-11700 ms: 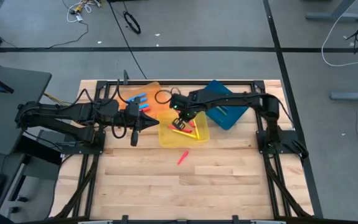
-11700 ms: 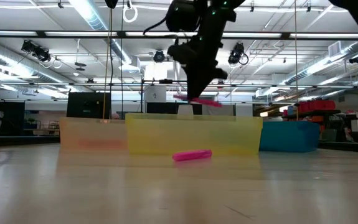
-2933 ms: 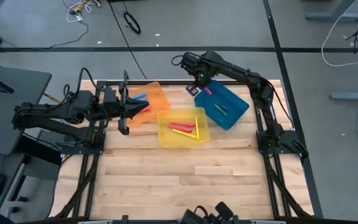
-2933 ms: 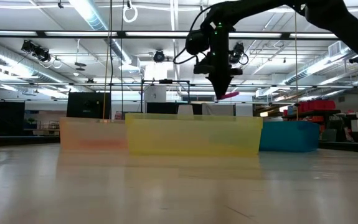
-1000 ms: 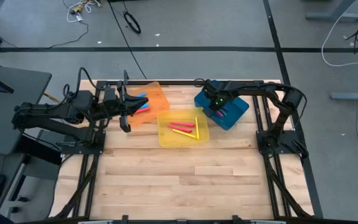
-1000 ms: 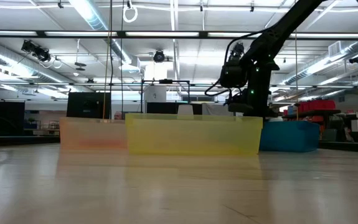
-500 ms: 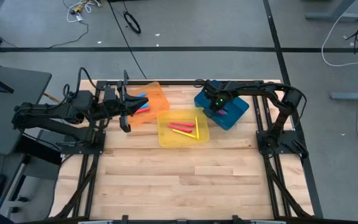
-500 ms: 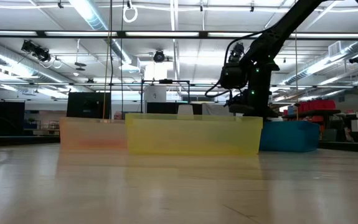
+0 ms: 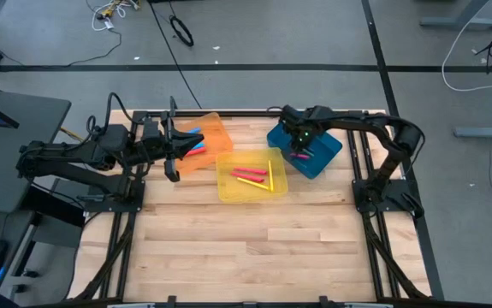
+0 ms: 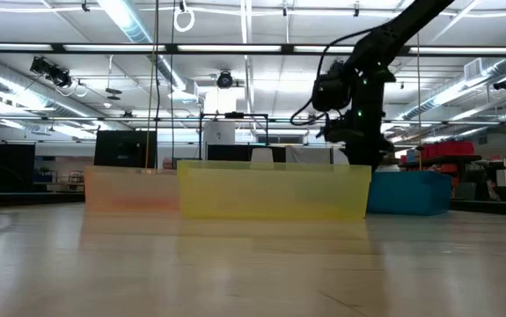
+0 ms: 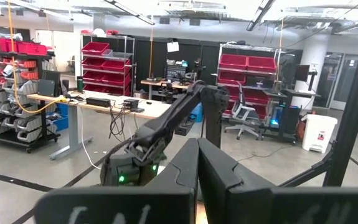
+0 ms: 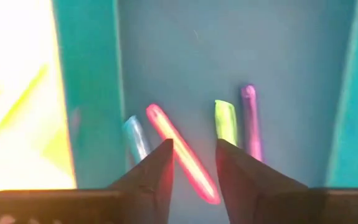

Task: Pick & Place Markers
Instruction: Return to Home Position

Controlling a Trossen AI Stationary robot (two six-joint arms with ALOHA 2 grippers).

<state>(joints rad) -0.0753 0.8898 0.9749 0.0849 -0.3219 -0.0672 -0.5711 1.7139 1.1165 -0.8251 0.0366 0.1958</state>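
Note:
My right gripper (image 12: pixel 193 148) hangs open over the blue tray (image 9: pixel 323 158), fingers pointing down, touching nothing. On the tray floor under it lie a pink marker (image 12: pixel 182 155), a light blue marker (image 12: pixel 135 138), a green marker (image 12: pixel 225 121) and a purple marker (image 12: pixel 250 124). The pink one also shows from above (image 9: pixel 299 156). Red and yellow markers (image 9: pixel 250 176) lie in the yellow tray (image 9: pixel 225 190). Blue and red markers (image 9: pixel 196 142) lie in the orange tray (image 9: pixel 216 128). My left gripper (image 9: pixel 174 156) waits shut high above the table.
The three trays stand side by side along the table's far half, orange on the left, yellow in the middle, blue on the right. The blue tray's wall (image 10: pixel 270 189) hides its inside in the low view. Bare wooden table (image 9: pixel 254 248) fills the near half.
My right gripper has moved across from over the yellow tray to over the blue tray and come down lower. The pink marker now lies on the tray floor.

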